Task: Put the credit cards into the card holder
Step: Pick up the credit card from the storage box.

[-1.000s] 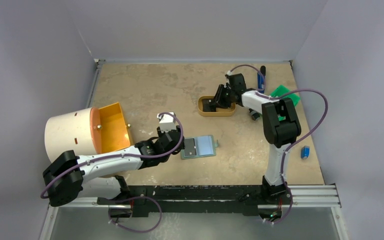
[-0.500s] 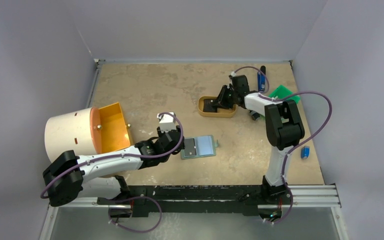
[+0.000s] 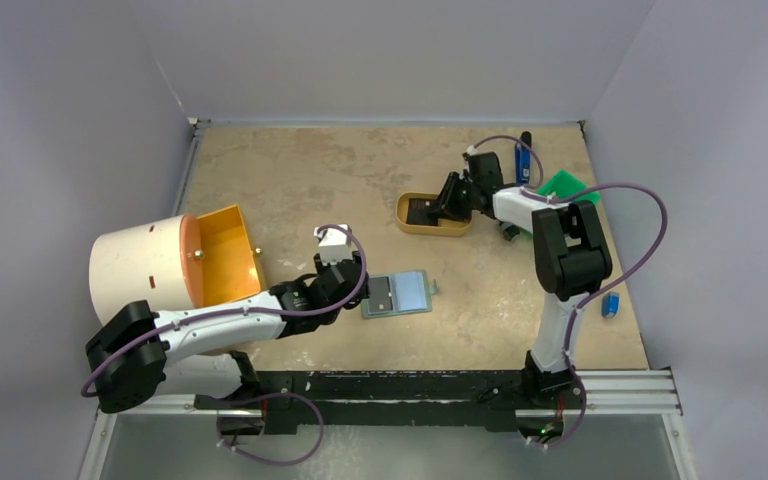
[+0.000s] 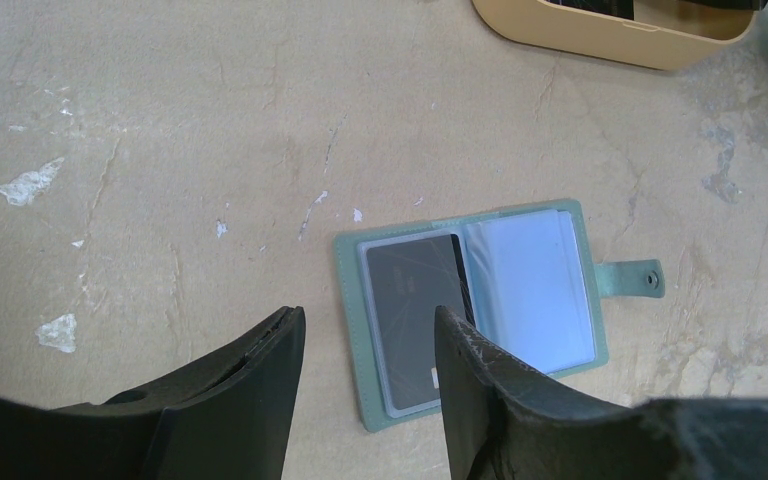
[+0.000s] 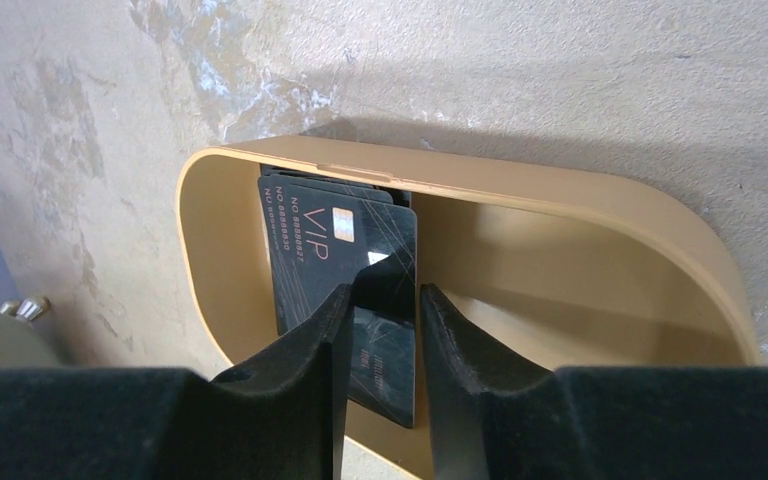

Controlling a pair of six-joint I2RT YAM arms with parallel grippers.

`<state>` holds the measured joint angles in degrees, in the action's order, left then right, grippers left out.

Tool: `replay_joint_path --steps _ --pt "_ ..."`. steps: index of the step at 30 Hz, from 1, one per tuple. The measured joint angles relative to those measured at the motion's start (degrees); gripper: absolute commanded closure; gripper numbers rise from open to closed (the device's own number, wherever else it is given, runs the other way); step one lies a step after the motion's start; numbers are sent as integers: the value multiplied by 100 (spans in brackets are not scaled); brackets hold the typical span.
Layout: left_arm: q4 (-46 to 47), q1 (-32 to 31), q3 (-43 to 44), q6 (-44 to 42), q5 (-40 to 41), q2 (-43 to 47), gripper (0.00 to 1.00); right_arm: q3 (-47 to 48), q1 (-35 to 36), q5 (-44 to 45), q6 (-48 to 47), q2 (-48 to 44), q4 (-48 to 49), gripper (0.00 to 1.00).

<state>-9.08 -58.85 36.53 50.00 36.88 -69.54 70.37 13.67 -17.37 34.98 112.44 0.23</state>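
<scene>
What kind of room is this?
Probably a robot test booth: plain walls box in the table, and the left arm and right arm are bolted to a rail.

White-black arms (image 3: 210, 325), purple cables (image 3: 665, 218)

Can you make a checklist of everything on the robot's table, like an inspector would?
Surface: tan mottled table, pale chips.
Job's things: card holder lies open flat, one dark card in its left pocket; more black cards lie in the tan oval tray.
Clutter: white tub on its side, green item, blue pen, small blue thing.
Grippers: left gripper open, at the card holder's left side; right gripper in the tray, jaws narrow over a card, grip cannot be told.
Cables: purple cables loop off both arms.
Surroundings: pale walls on three sides; metal rail at near edge.
</scene>
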Motion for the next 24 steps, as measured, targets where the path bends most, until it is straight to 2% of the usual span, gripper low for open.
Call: replay_joint_path --steps 3,18,24 --pt "0 0 0 0 0 0 50 0 -2 -22 7 -4 20 77" --pt "-2 0 0 -2 0 0 50 -201 -109 -61 92 -140 173 84" --pt "-20 0 33 -4 0 -42 50 -350 -205 -55 103 -304 223 95"
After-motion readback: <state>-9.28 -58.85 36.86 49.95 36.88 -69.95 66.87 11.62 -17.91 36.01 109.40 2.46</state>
